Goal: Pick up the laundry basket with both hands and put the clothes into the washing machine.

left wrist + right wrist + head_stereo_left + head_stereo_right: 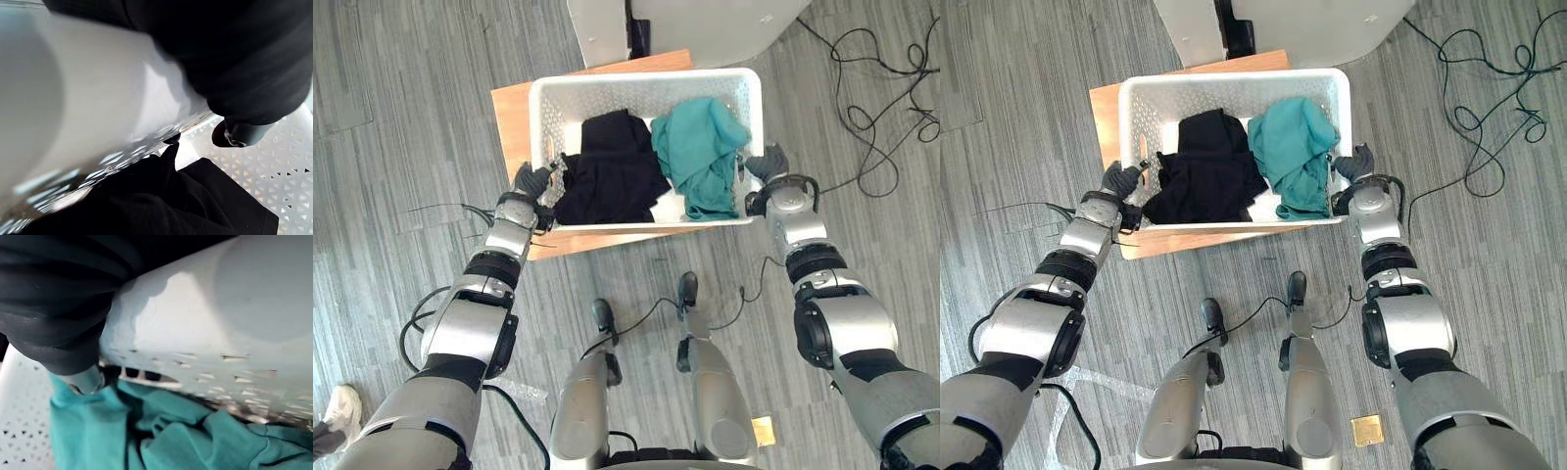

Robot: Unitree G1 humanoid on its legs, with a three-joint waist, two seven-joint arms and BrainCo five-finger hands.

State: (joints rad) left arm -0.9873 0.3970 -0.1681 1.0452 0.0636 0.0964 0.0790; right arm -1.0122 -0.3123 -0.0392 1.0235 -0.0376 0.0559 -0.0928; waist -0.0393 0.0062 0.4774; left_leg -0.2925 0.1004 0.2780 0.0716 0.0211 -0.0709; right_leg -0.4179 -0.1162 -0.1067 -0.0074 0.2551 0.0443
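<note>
Found white laundry basket (636, 98) sitting over a low wooden stand (509, 122), w/ a white appliance (724, 24), prob the washing machine, just past the basket's far wall. Counted 2 items inside: black garment (607, 171) in the basket's left half, teal garment (700, 157) in its right half, bunched up against the right wall. Saw left hand (532, 181) clamped on the basket's left rim, thumb (237, 133) hooked over to the inside just above the black cloth. Saw right hand (770, 162) clamped likewise on the basket's right rim, thumb (87, 381) pressed in beside the teal cloth. Couldn't tell if lifted off the stand yet or not. Judged the basket stiff but thin-walled & perforated, light w/ only 2 items, likely to flex a bit at the rim and to tip if raised unevenly. Judged the smooth plastic somewhat slippery. Reckoned the 2 side rims, approx mid-length & opposite each other, the right places to hold, same as gripped here. Judged the clothes soft & limp, apt to slide toward the basket's low side, esp the teal one up near the rim.
</note>
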